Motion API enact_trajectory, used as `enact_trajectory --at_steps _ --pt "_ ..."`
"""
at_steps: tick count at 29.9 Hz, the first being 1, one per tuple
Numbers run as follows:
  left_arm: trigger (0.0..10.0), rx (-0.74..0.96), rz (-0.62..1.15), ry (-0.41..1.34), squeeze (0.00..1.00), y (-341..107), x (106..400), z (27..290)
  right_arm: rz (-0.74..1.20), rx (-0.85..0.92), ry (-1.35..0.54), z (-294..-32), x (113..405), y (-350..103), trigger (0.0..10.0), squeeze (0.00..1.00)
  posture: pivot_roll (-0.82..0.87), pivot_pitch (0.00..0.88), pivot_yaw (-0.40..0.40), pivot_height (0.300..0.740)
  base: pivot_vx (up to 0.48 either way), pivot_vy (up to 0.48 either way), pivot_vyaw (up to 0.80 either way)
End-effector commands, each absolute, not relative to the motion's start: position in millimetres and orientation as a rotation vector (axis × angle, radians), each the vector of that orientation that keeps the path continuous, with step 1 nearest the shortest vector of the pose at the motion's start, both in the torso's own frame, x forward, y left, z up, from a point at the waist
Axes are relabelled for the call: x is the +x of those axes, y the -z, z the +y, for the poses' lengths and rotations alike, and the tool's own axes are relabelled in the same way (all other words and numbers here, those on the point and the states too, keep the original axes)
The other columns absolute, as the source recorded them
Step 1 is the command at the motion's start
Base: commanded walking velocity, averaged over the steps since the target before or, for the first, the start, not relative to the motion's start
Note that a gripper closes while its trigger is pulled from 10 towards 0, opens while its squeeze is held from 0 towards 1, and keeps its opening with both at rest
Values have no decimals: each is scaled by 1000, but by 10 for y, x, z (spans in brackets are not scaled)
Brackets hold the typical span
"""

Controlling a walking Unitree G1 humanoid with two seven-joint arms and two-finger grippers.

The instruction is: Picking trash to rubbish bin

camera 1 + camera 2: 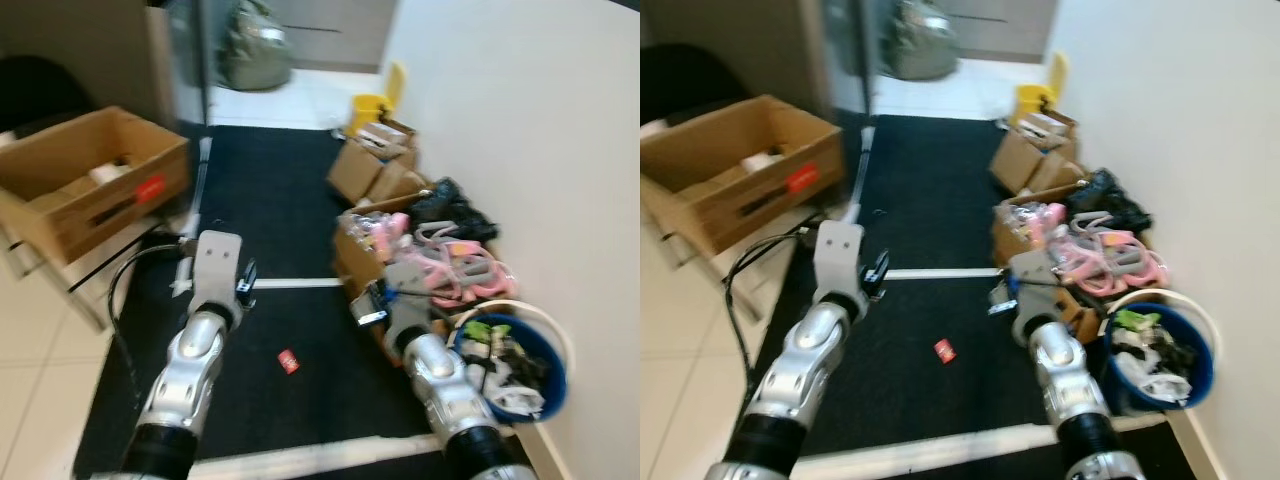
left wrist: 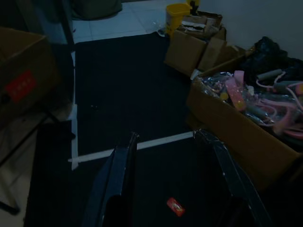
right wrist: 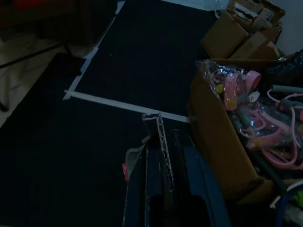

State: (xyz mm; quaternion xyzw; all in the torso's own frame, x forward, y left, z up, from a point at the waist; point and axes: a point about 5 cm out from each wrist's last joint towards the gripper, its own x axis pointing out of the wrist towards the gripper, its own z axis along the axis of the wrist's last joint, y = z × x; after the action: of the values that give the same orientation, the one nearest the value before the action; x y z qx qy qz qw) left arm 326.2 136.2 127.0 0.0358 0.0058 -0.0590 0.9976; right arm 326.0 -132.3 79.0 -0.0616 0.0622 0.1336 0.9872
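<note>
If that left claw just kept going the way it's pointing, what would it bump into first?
Probably the black mat. The open left gripper points forward and down over it, with a small red scrap lying to its right. Depth is unclear.

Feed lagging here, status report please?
Left gripper open, above black mat. Right gripper shut. Small red wrapper on mat between arms. Blue rubbish bin at right wall.

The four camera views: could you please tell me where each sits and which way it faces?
Left eye view: on the head, looking forward and down at the black mat; both silver arms show.
Right eye view: its stereo twin, same scene, with the blue bin.
Left wrist view: along the open left gripper, toward the red scrap.
Right wrist view: along the right gripper, which pinches a pale scrap.
All four share the box of pink items.
</note>
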Motion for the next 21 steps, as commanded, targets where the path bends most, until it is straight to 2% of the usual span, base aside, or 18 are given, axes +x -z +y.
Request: enact_trajectory --at_steps 1,21 --pt "10000 80 33 120 0 -1221 3249 1367 127 -132 -256 -1376 3262 -782 10000 0 -14 91 -39 740 435 0 0" --pt "10000 86 34 121 0 -1226 3248 1380 124 -136 -258 -1357 3270 -777 10000 0 -9 91 -37 740 430 0 0"
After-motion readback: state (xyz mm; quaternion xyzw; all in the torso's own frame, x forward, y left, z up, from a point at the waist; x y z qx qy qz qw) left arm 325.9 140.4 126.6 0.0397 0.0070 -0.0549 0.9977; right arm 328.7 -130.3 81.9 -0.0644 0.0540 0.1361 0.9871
